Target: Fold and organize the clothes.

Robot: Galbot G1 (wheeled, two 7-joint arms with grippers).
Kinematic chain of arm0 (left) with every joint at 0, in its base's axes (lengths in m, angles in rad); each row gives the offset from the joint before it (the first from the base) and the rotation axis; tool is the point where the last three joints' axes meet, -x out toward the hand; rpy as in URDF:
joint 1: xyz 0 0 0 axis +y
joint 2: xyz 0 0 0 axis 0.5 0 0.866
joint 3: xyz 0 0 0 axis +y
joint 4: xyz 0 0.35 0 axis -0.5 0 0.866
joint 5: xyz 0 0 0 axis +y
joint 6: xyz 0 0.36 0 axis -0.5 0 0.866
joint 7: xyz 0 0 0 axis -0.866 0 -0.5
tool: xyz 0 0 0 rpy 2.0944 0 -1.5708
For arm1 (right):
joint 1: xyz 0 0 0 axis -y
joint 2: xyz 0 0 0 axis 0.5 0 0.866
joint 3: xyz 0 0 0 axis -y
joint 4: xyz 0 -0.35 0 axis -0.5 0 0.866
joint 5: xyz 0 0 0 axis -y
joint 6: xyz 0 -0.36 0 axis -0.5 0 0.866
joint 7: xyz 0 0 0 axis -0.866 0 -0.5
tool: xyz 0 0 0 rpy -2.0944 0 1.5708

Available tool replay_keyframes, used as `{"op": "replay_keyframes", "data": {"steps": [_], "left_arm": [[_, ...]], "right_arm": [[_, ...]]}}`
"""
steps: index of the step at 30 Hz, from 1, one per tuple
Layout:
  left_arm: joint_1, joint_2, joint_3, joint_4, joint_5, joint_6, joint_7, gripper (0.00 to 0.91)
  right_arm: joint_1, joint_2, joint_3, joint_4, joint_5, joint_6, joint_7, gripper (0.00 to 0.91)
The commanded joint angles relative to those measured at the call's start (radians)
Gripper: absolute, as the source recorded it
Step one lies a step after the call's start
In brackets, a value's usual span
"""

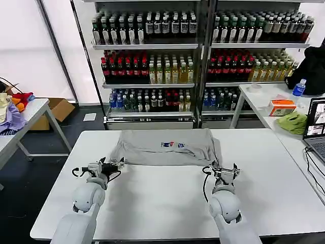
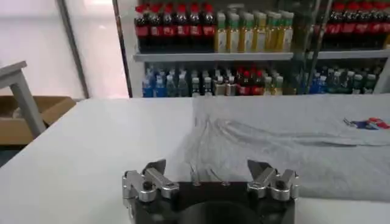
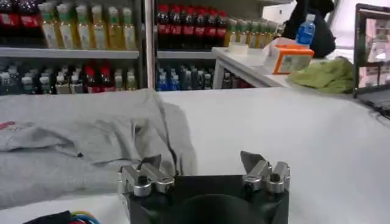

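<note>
My grey shirt (image 1: 167, 147) sits partly folded at the tabletop's (image 1: 162, 203) far side; more folds left, I'd say. Left gripper (image 1: 115, 164) and right gripper (image 1: 222, 170) hover by its near corners, jaws apart, empty.

Bottle shelves (image 1: 198, 61) behind white table (image 1: 167, 203); laptop (image 1: 317, 127), green cloth (image 1: 293, 123) on side table.

Two white, rounded arm shells rise from the frame's lower edge. The left gripper (image 1: 112, 163) and right gripper (image 1: 222, 169) have black bodies, silver metal fingers with dark screws, and thin black cables looping beside the wrists.
</note>
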Motion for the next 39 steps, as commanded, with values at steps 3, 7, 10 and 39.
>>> {"op": "replay_keyframes", "data": {"steps": [3,7,10,39], "left_arm": [[-0.039,0.002,0.016,0.066,0.009,0.0,0.012,0.06],[-0.04,0.011,0.025,0.089,0.008,0.008,0.015,0.0],[-0.038,0.015,0.039,0.101,0.016,0.011,0.02,0.0],[0.315,0.069,0.025,-0.415,0.072,0.012,-0.018,0.0]], "right_arm": [[0.023,0.02,-0.013,-0.069,-0.012,-0.007,-0.029,0.635],[0.011,0.022,-0.009,-0.087,-0.009,-0.009,-0.037,0.0],[-0.002,0.03,0.004,-0.1,-0.007,0.008,-0.044,0.0],[-0.285,-0.017,0.02,0.403,-0.065,-0.019,-0.018,0.0]]}}
